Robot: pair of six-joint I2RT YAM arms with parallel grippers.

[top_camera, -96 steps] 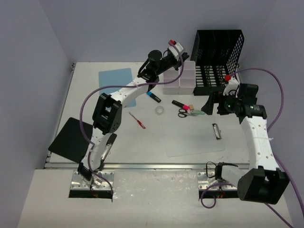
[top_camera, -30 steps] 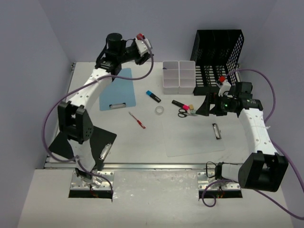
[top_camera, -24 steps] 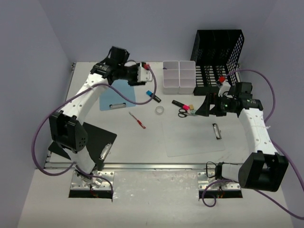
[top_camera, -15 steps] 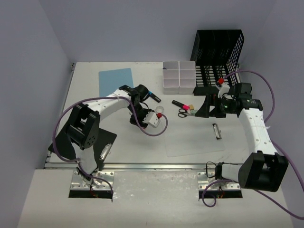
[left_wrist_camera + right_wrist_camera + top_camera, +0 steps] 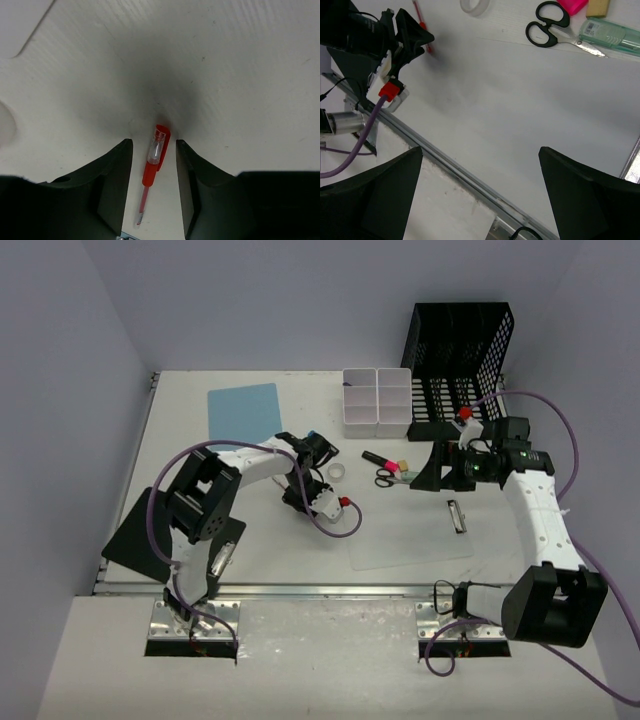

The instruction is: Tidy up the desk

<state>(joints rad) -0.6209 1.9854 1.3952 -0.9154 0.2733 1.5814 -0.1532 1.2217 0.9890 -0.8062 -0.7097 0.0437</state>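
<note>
The desk [image 5: 400,570] is a wide off-white tabletop with a metal rail [image 5: 450,165] along its near edge. My left gripper [image 5: 153,165] is low over it, left of centre [image 5: 298,495]. Its jaws stand open on either side of a red pen [image 5: 154,160], with a gap showing on both sides. In the right wrist view the red pen [image 5: 423,27] shows just beside the left gripper's fingers [image 5: 412,32]. My right gripper [image 5: 480,200] hangs wide open above the desk, holding nothing, near the scissors [image 5: 385,478].
White compartment bins [image 5: 377,400] and a black mesh rack [image 5: 460,355] stand at the back right. A blue board [image 5: 243,410], tape roll [image 5: 337,472], pink highlighter [image 5: 378,457], metal clip [image 5: 456,516] and clear sheet [image 5: 410,535] lie about. A black board [image 5: 150,535] overhangs the left edge.
My left arm swung from the back centre, near the white bins, down to the red pen, and its jaws opened around it. The right arm barely moved.
</note>
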